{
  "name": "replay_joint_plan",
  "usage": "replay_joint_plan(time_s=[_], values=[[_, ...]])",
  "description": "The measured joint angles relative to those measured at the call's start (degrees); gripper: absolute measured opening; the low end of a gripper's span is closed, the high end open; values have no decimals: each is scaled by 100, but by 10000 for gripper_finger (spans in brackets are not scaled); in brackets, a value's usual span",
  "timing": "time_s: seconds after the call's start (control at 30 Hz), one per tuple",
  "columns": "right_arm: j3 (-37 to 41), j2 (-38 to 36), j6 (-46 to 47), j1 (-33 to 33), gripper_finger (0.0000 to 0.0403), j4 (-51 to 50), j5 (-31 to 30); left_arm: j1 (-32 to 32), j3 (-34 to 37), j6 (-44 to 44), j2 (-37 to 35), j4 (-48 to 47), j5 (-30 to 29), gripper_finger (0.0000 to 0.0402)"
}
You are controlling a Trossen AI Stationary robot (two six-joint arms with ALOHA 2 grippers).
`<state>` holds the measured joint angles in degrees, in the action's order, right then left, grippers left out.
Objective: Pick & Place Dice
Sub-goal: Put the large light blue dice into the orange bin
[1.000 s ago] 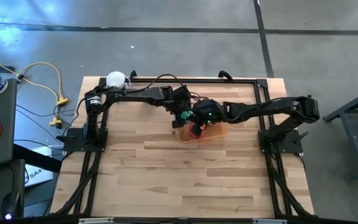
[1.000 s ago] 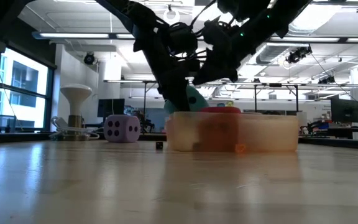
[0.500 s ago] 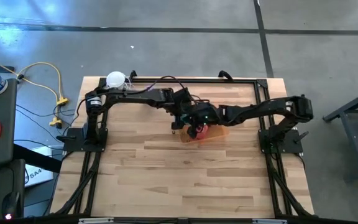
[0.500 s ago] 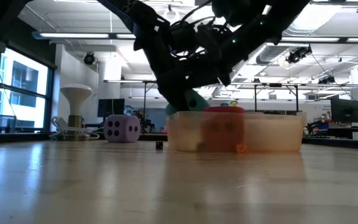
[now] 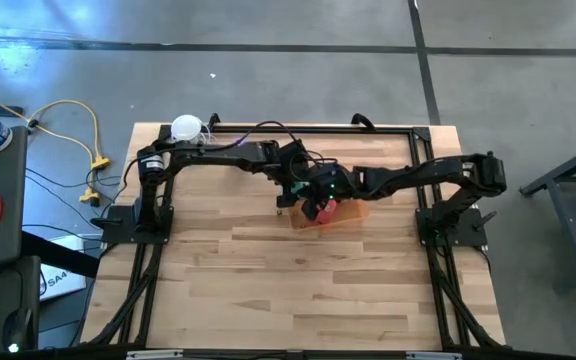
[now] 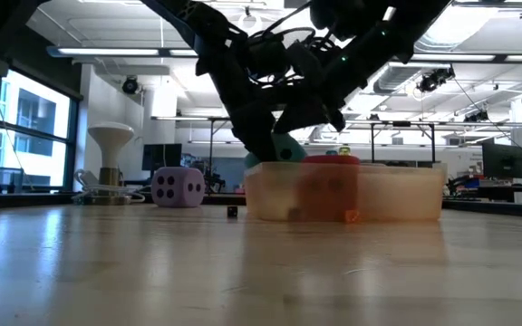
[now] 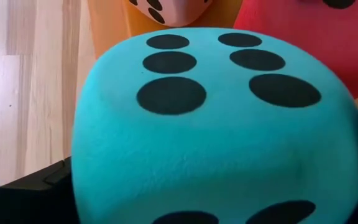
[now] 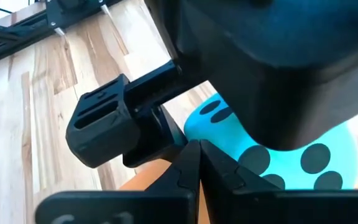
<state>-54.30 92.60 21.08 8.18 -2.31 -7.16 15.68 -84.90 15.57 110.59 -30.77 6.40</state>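
Note:
My left gripper (image 5: 295,187) is open around the teal die (image 7: 216,124), which hangs over the left end of the orange tray (image 6: 388,195). In the left wrist view the pink die (image 7: 169,7) and the red die (image 7: 309,37) lie in the tray beyond it. The red die (image 5: 320,210) also shows above the rim (image 6: 329,159). The purple die (image 6: 178,186) rests on the table to the left, apart. My right gripper (image 8: 191,155) is shut and sits close beside the left gripper and the teal die (image 8: 229,134). My left gripper has the teal die between its two open fingers (image 7: 39,186), at two opposite side faces (image 7: 89,162). The six-pip face points away from the wrist. The fingers come from above, slanting in from the table's left. The die is lifted, at about the tray's rim height (image 6: 284,149). My right gripper points its shut tips at the left gripper's finger; I cannot tell whether they touch it or the die.
A white round-topped cup (image 5: 186,127) stands at the table's far left corner. A small dark speck (image 6: 232,211) lies on the table left of the tray. The two arms crowd together over the tray; the near half of the table (image 5: 298,290) has free room.
My right gripper has moved down, closing in on the left gripper over the tray. The left gripper has kept the teal die over the tray's left end.

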Motion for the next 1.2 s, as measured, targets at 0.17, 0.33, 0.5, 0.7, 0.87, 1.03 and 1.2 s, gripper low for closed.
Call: replay_joint_plan(time_s=[0.17, 0.33, 0.5, 0.7, 0.87, 1.03, 1.2], values=[[9, 2, 13, 31, 2, -85, 130, 0, 4, -51, -58, -40, 28, 400], [13, 4, 35, 47, 2, -98, 180, 43, 15, -183, -211, -226, 14, 400], [52, 43, 37, 62, 2, -316, 157, 65, 11, -323, -300, -254, 97, 400], [52, 42, 10, 58, 2, -332, 162, 61, 4, -327, -308, -285, 137, 400], [52, -313, -199, 36, 2, -309, -40, 61, -7, -325, -313, -301, 152, 400], [29, -675, -647, 31, 2, 391, -479, 35, -13, -317, -313, -269, 255, 400], [32, -473, -642, 185, 3, 537, -51, 46, -13, -343, -310, -233, 228, 400]])
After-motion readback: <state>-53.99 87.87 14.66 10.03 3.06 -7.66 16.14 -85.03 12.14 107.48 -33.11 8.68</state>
